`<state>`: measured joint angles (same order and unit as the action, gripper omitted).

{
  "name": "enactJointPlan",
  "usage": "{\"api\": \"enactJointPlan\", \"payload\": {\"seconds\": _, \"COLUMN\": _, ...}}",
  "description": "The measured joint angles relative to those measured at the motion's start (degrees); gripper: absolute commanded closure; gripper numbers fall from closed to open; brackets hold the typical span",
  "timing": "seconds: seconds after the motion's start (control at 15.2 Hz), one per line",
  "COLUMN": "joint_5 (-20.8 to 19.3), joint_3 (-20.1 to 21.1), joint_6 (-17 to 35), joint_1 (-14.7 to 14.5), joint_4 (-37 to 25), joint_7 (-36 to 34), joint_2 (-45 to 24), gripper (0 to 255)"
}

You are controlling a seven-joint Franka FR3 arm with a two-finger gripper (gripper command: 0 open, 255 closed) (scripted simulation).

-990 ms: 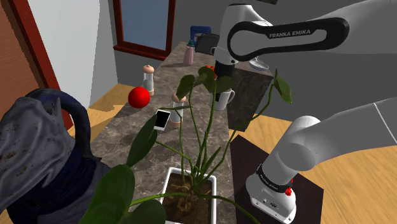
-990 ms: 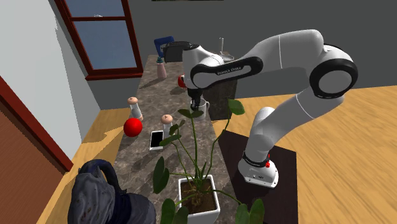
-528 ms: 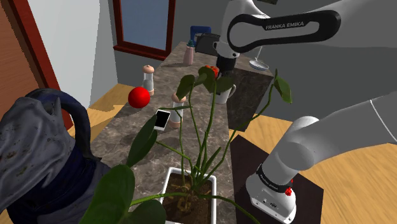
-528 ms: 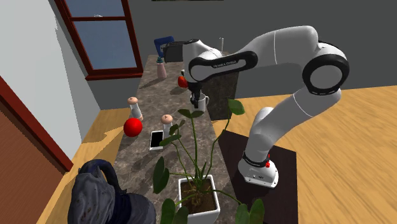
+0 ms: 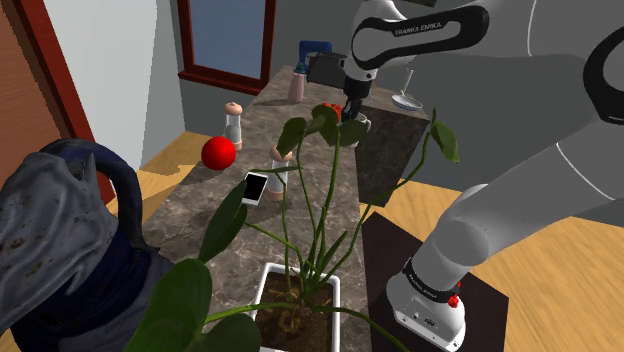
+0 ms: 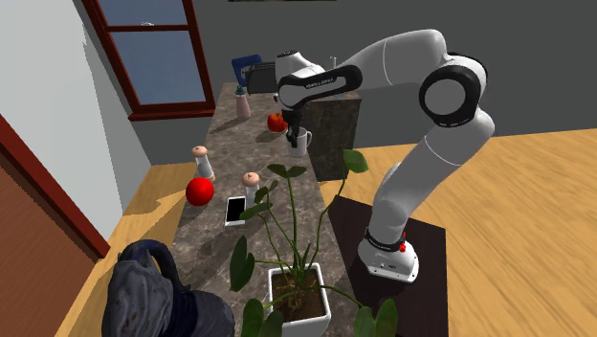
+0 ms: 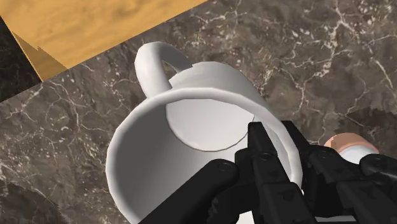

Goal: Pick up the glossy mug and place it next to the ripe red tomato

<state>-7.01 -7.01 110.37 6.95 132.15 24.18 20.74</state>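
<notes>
A glossy white mug (image 7: 191,127) with a loop handle hangs tilted over the dark marble counter (image 7: 331,57). My gripper (image 7: 275,141) is shut on its rim, one finger inside the cup and one outside. In the second exterior view the mug (image 6: 300,141) hangs under the gripper (image 6: 295,130), just to the right of a red tomato (image 6: 276,122) on the counter. From the shoulder camera, plant leaves partly hide the mug (image 5: 361,124), the gripper (image 5: 351,106) and the tomato (image 5: 331,109).
A red ball (image 5: 218,152), two shakers (image 5: 233,123) (image 5: 279,160) and a phone (image 5: 256,186) lie nearer along the counter. A potted plant (image 5: 298,300) and a dark bag (image 5: 60,240) stand at the near end. A pink bottle (image 5: 298,84) and a dark box (image 5: 325,68) sit by the window.
The arm has carried the mug away from the plant, farther along the counter toward the window, to beside the tomato. The grip on the rim has stayed the same.
</notes>
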Motion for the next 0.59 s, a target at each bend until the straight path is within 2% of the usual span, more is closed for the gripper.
{"api": "enactJointPlan", "payload": {"seconds": 0.59, "joint_5": 1.04, "joint_3": -6.65, "joint_6": 0.63, "joint_1": 3.28, "joint_4": -15.26, "joint_7": 10.65, "joint_2": -15.08, "gripper": 255}}
